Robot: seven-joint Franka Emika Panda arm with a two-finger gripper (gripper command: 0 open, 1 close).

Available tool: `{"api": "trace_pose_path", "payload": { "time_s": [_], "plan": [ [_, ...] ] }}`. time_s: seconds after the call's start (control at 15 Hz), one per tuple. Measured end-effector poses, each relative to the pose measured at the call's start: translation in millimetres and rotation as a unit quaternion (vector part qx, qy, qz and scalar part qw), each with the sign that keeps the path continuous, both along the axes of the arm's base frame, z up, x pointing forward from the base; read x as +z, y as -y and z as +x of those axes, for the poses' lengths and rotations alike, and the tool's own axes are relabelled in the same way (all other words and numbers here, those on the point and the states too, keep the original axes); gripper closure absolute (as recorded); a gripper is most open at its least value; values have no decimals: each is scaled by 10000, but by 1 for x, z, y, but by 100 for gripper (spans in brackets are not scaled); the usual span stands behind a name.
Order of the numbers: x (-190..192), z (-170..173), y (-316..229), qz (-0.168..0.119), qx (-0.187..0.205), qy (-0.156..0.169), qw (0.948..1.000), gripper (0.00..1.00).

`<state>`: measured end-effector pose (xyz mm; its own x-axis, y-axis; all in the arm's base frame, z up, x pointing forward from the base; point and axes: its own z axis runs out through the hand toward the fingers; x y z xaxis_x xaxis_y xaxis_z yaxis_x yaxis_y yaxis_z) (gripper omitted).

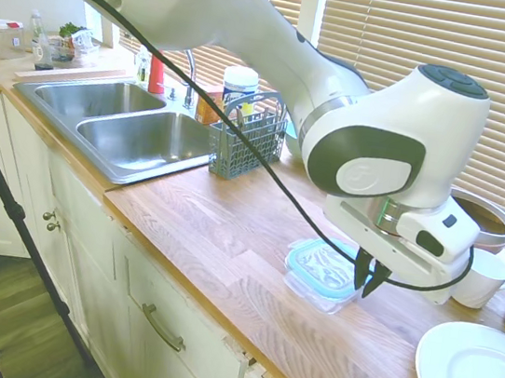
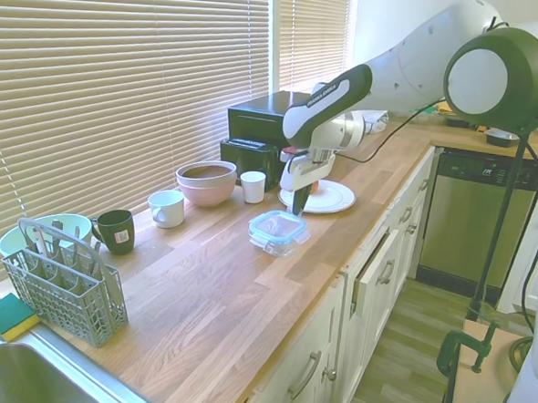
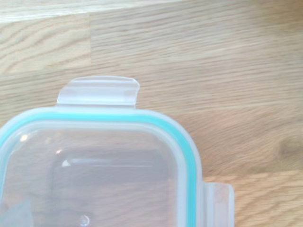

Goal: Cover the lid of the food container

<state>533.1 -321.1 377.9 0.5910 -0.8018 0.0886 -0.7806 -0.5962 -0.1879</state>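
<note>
The long wooden butcher-block table (image 2: 209,289) runs along a wall of windows covered by tan slatted blinds (image 2: 121,74), above white cabinet doors (image 1: 153,326). On it, near its front edge, sits the small rounded-square clear glass food container (image 2: 277,241), and the clear plastic lid with the teal seal rim (image 2: 277,226) lies flat on top of it; the wrist view shows 2 of its snap tabs sticking out level with the rim, so they do not look folded down.

The white arm's black pincer (image 1: 370,279) hangs just above the lid's edge — its fingertips drawn together, nothing between them.

Behind the container stand a pink-and-grey bowl (image 2: 205,181), 2 white cups, the wide one (image 2: 166,207) and the tall one (image 2: 253,186), and a dark green mug (image 2: 116,230). A white round plate (image 2: 319,196) lies just beyond the pincer, before a black appliance (image 2: 266,128). A grey cutlery basket (image 2: 61,285) stands beside the steel double sink (image 1: 120,123) — with a round teal bowl (image 2: 44,231) behind it.
</note>
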Motion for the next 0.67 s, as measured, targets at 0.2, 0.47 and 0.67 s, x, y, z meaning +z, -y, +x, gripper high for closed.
{"api": "trace_pose_path", "payload": {
  "time_s": [0.2,0.47,0.67],
  "plan": [
    [0,1,-1,2,-7,-1,10000,100],
    [0,2,-2,35,-97,-125,9999,0],
    [0,4,-4,4,-103,-152,9998,0]
  ]
}}
